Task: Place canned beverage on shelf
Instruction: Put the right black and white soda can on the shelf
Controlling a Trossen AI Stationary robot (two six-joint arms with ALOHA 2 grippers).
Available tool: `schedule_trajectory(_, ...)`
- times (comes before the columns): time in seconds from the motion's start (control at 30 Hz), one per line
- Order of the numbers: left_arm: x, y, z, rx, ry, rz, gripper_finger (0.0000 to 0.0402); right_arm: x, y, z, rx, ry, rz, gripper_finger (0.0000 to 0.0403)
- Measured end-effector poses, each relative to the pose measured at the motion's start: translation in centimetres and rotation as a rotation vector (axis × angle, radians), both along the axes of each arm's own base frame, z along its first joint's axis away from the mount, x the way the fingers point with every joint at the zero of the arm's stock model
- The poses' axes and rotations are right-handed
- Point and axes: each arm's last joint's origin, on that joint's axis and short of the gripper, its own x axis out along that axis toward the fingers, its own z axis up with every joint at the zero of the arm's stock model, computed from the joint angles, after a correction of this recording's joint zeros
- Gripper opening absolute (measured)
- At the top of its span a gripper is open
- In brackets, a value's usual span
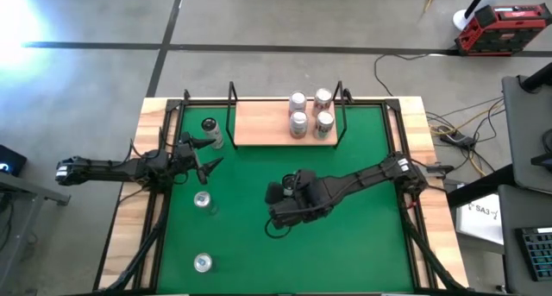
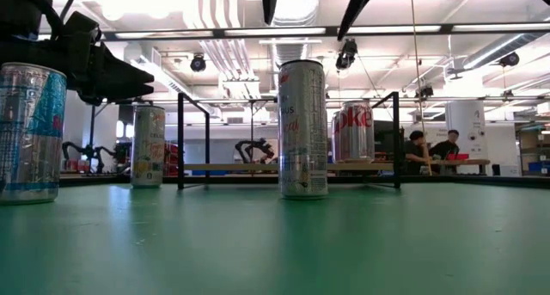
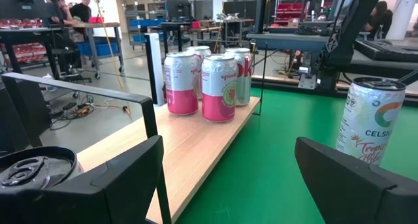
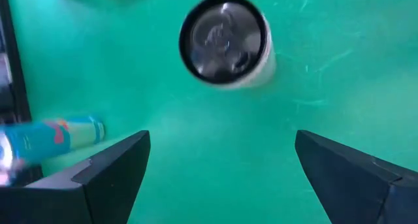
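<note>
Right gripper [image 1: 274, 211] apart, empty, above can [image 4: 225, 40]. Left gripper [image 1: 203, 154] apart, empty. Risk: off-centre descent topples can, or carry bumps shelf [image 1: 259, 123] post.

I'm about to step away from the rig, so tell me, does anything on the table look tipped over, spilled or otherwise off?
Nothing stands out. Four cans stand upright in a tidy cluster on the shelf, and the loose cans on the green mat are upright too. No spill shows. The left gripper and right gripper are both open and hold nothing.
</note>
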Motion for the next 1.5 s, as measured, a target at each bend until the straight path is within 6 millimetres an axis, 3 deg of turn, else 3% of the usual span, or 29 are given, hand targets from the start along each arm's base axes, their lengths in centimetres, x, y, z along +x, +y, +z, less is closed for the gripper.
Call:
schedule_trajectory(0.4,0.0,0.0,0.0,0.0,-0.001,0.0,0.0332,0.9,-3.3,-0.4,0.217,-0.046,-0.441,0.0373)
schedule_trajectory(0.87,0.0,0.0,0.0,0.0,-0.001,0.0,0.0332,1.4,-6.5,-1.8,0.332,-0.035,-0.78,0.0373)
schedule_trajectory(1.5,0.0,0.0,0.0,0.0,-0.001,0.0,0.0332,2.2,-7.9,-4.3,0.445,-0.002,-0.874,0.0371)
